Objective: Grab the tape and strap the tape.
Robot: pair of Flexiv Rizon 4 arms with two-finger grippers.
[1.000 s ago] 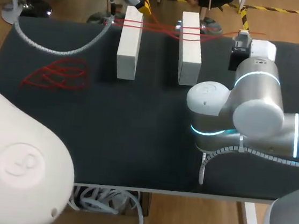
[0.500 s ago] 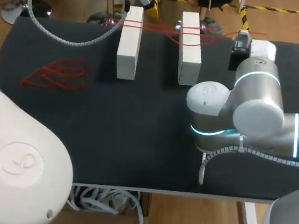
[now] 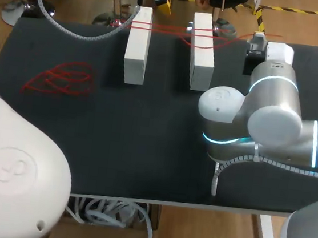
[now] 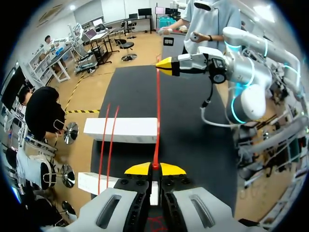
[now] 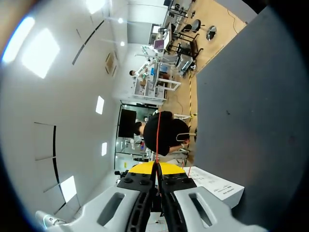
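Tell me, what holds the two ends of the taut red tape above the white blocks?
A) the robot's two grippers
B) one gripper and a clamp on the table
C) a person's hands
A: in the left wrist view the tape runs straight from the left gripper to the right gripper, each shut on it.

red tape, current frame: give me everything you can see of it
The red tape looks like a thin, bright red strand. One straight, taut run spans from the left gripper to the right gripper, and both are shut on it. More passes lie across the far ends of the two white blocks, resting on their tops. A loose tangle of the same red lies flat on the black table, apart from the blocks.
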